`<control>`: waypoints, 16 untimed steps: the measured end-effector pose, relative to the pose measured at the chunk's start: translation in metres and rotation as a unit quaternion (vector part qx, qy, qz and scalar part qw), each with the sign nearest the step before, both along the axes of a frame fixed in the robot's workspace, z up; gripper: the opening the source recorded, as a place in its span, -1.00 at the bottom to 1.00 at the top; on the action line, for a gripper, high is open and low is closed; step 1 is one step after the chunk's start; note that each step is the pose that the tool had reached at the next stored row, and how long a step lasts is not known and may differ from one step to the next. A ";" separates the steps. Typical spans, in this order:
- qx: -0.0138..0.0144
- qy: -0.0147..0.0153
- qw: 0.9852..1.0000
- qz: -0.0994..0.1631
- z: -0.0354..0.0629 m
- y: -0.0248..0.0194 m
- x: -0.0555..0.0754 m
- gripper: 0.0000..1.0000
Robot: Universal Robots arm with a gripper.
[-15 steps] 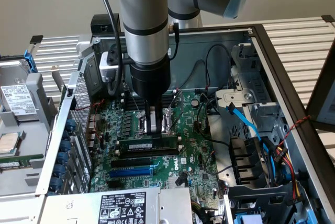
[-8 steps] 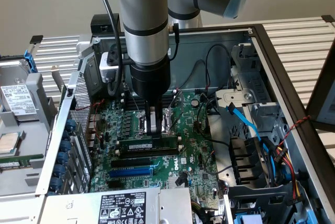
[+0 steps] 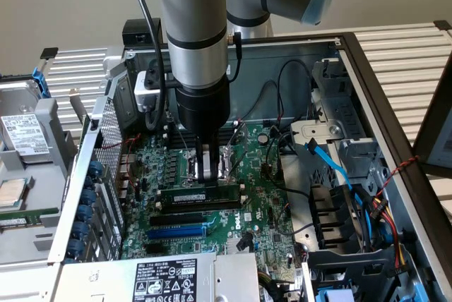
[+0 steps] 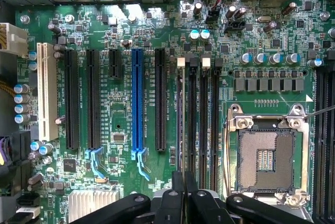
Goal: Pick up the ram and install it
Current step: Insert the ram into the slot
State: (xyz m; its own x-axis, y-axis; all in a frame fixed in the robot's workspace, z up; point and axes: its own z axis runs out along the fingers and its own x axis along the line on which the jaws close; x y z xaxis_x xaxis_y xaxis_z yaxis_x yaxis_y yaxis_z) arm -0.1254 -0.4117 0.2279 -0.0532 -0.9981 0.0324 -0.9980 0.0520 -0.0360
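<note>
The ram (image 3: 198, 195), a long green stick with a white label and black chips, stands on its edge across the green motherboard (image 3: 261, 210), at the memory slots beside the CPU socket (image 4: 266, 156). My gripper (image 3: 207, 173) comes straight down on the ram's top edge near its middle, fingers close together on either side, shut on it. In the wrist view the black fingers (image 4: 177, 190) nearly meet, and the gripper (image 4: 184, 188) holds the ram edge-on as a thin strip (image 4: 181, 124) along the outermost memory slot. Whether it is seated in the slot cannot be told.
Black expansion slots and a blue slot (image 3: 176, 231) lie just in front of the ram. The power supply (image 3: 162, 277) sits at the case's near edge. Blue and black cables (image 3: 332, 168) and a drive cage crowd the exterior view's right. A swung-out drive tray (image 3: 25, 147) is at the left.
</note>
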 end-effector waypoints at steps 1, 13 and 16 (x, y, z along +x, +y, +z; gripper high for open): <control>0.000 0.000 1.000 0.000 0.0000 0.0000 0.000 -0.76; 0.000 0.000 1.000 0.000 0.0000 0.0000 0.000 -0.59; 0.000 0.000 1.000 0.000 0.0001 0.0000 0.000 -0.59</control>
State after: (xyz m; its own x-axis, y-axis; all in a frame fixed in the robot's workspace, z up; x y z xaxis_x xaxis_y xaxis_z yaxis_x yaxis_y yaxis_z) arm -0.1253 -0.4116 0.2281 -0.0532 -0.9981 0.0323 -0.9980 0.0520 -0.0360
